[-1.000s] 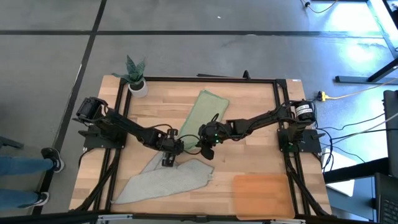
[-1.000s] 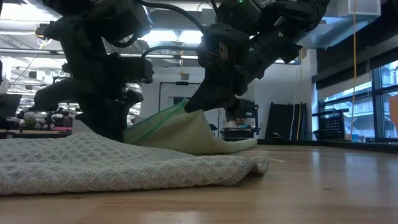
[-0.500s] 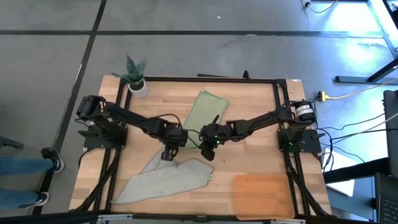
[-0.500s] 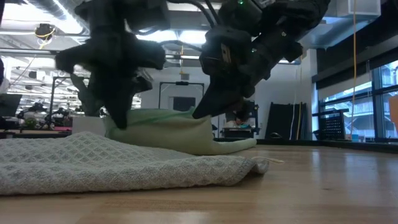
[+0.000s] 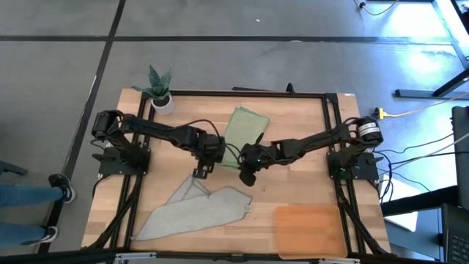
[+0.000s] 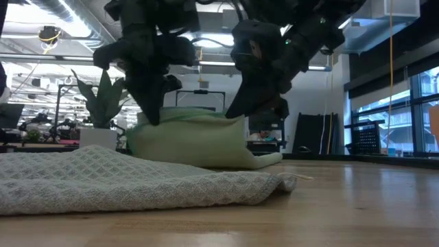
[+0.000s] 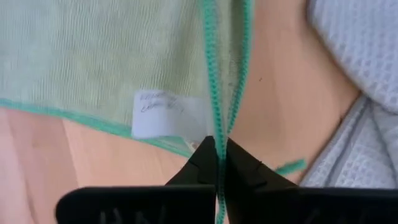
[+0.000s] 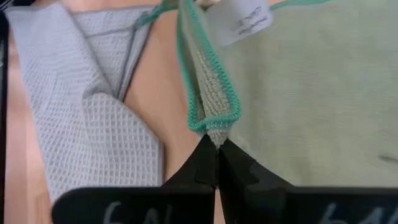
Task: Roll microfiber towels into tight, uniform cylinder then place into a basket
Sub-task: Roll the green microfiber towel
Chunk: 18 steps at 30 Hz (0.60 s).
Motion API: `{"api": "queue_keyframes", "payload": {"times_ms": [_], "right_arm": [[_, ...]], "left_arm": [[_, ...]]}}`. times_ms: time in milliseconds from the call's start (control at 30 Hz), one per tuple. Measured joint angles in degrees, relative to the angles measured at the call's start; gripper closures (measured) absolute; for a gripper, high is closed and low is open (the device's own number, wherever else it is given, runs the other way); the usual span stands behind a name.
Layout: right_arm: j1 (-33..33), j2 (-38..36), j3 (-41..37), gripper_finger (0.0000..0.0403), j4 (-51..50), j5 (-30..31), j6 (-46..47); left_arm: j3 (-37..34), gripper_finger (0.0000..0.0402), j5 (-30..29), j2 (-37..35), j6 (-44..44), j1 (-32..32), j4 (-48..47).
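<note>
The pale green microfiber towel (image 5: 245, 127) lies on the table's far middle, its near edge (image 6: 195, 118) raised between both grippers. My left gripper (image 5: 213, 157) is shut on that edge's left end, and my right gripper (image 5: 243, 170) is shut on its right corner. The towel's far part rests flat on the wood. The grey microfiber towel (image 5: 196, 212) lies spread, with folds, on the near left of the table. The orange-brown basket (image 5: 311, 229) sits at the near right. My left gripper pinches the green towel's teal-stitched edge (image 7: 216, 132) between its two fingers, beside the white label. It comes from above, pointing steeply down. That end is lifted off the table, and the cloth sags below. My right gripper pinches the green towel's folded corner (image 8: 215, 130) between its two fingers, at the teal hem. It slants down from the table's right side. The corner is held up off the wood, with the cloth hanging from it toward the table.
A small potted plant (image 5: 159, 89) stands at the far left corner. The grey towel (image 6: 137, 180) lies just on the near side of the lifted green one. Bare wood (image 5: 308, 169) shows on the right between the arms and the basket.
My left gripper has gone up and toward the far edge, drawing up the left end of the green towel's near edge. That edge, first raised only at my right gripper, now hangs between both grippers. My right gripper has shifted slightly and rolled.
</note>
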Motion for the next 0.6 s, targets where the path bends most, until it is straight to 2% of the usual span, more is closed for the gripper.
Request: {"api": "queue_keyframes", "payload": {"times_ms": [200,600], "right_arm": [[0.1,-0.6,0.1,0.04,-4.0,1.2,5.2],[0.7,-0.5,0.0,0.04,-11.8,6.8,5.7]], "left_arm": [[1.1,0.0401,4.7,0.5,3.0,1.6,0.2],[1.2,0.0401,4.3,6.3,7.9,3.5,6.9]]}}
